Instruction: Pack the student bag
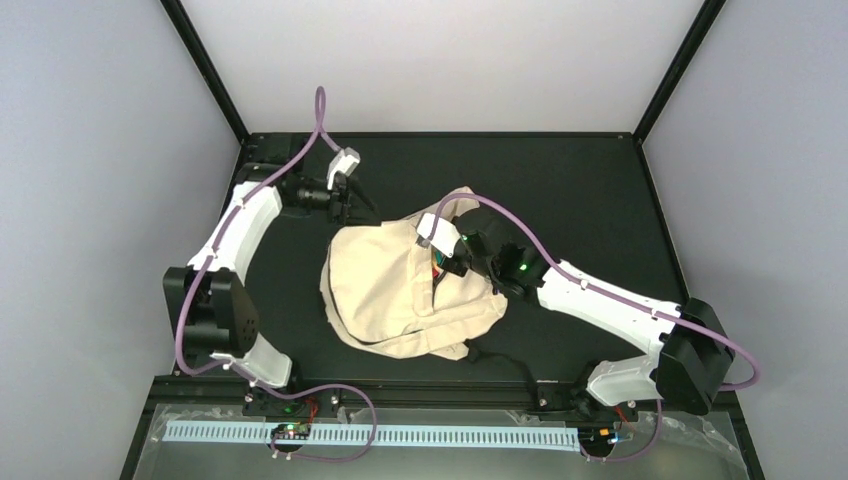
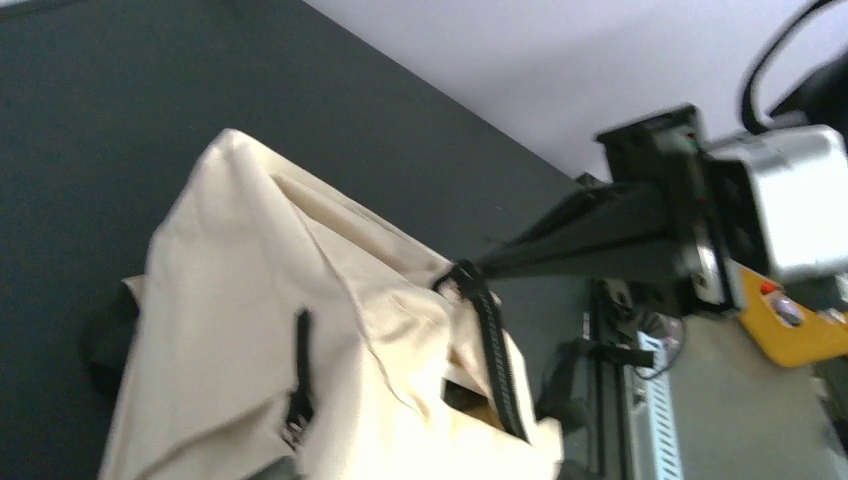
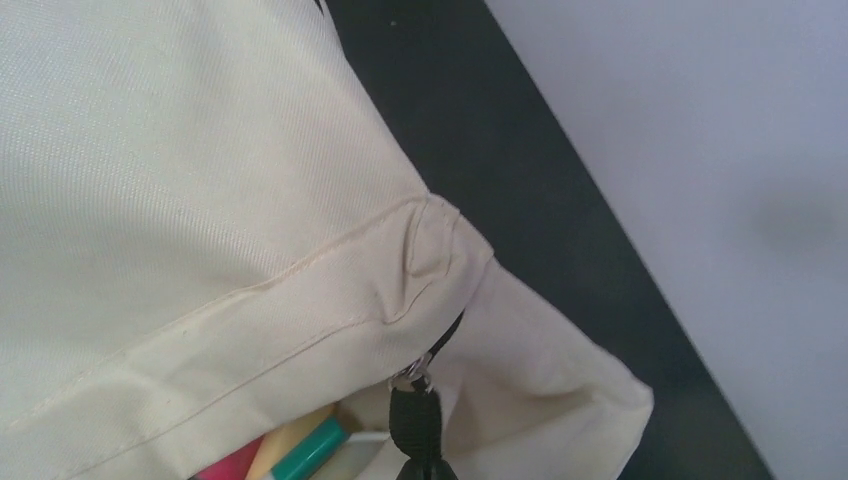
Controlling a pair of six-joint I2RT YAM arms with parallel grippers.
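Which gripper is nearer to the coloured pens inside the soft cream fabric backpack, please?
Right. The right gripper hovers over the backpack's opening, close to the coloured pens; the left gripper is beside the backpack's far left corner, away from the opening.

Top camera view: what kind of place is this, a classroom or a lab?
Probably a robot test cell, not a classroom: black table boxed in by black posts and pale walls, left arm and right arm bolted at its near edge, one student bag on it.
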